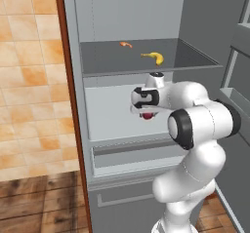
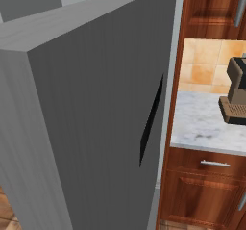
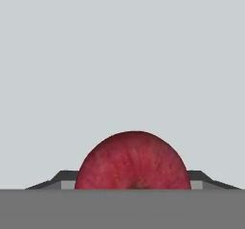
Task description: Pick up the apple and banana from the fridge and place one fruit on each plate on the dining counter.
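Right up close sits the red apple (image 3: 133, 162) between the gripper (image 3: 133, 182) tips; whether they squeeze it yet, I cannot tell. Banana (image 1: 154, 57) waits above on the fridge (image 1: 127, 27) shelf.

Dark red apple (image 3: 132, 161) sits low inside the open grey fridge (image 1: 132, 22); curved yellow banana (image 1: 155, 57) lies on the upper shelf.

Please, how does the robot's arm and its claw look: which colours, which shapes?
The arm is glossy white, built of thick rounded segments with black rings at the joints. The hand is white with a black band. The claw has two small dark finger tips. No cables or markings are visible.
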Controlling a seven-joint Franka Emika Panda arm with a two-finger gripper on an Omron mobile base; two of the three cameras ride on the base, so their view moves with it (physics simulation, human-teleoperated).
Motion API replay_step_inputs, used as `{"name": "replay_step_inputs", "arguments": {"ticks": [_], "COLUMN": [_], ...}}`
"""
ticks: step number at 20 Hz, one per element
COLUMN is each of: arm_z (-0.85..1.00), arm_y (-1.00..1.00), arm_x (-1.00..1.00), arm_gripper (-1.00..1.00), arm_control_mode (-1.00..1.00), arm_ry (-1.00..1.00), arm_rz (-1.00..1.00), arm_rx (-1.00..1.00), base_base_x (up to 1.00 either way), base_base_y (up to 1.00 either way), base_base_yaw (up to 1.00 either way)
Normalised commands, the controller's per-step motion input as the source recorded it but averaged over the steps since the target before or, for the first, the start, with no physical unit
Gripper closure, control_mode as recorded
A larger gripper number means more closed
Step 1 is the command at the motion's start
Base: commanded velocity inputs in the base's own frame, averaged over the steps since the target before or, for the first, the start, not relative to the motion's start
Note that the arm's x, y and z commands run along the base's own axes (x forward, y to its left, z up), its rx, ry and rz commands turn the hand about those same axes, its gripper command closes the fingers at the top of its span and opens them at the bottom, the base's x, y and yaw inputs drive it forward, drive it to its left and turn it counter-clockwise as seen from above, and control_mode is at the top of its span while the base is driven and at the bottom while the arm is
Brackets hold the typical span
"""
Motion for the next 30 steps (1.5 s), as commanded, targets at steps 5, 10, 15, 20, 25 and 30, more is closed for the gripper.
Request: {"name": "replay_step_inputs", "arguments": {"ticks": [5,10,15,20,25,30], "arm_z": [-0.15,0.52,0.83,0.62,0.6,0.52], "arm_y": [0.0,-0.01,-0.03,0.07,0.1,0.03], "arm_x": [-1.0,-0.47,-0.44,-0.98,-1.0,-1.0], "arm_gripper": [1.0,1.0,1.0,1.0,1.0,1.0], "arm_control_mode": [-1.0,-1.0,-1.0,-1.0,-1.0,-1.0], "arm_ry": [-0.26,-0.07,0.01,0.0,0.0,-0.01], "arm_rz": [-0.01,-0.05,-0.04,0.0,-0.03,-0.1], "arm_rx": [0.03,0.05,0.08,0.03,0.0,0.0], "base_base_x": [0.0,0.0,0.0,0.0,0.0,0.0], "base_base_y": [0.0,0.0,0.0,0.0,0.0,0.0], "base_base_yaw": [0.0,0.0,0.0,0.0,0.0,0.0]}}
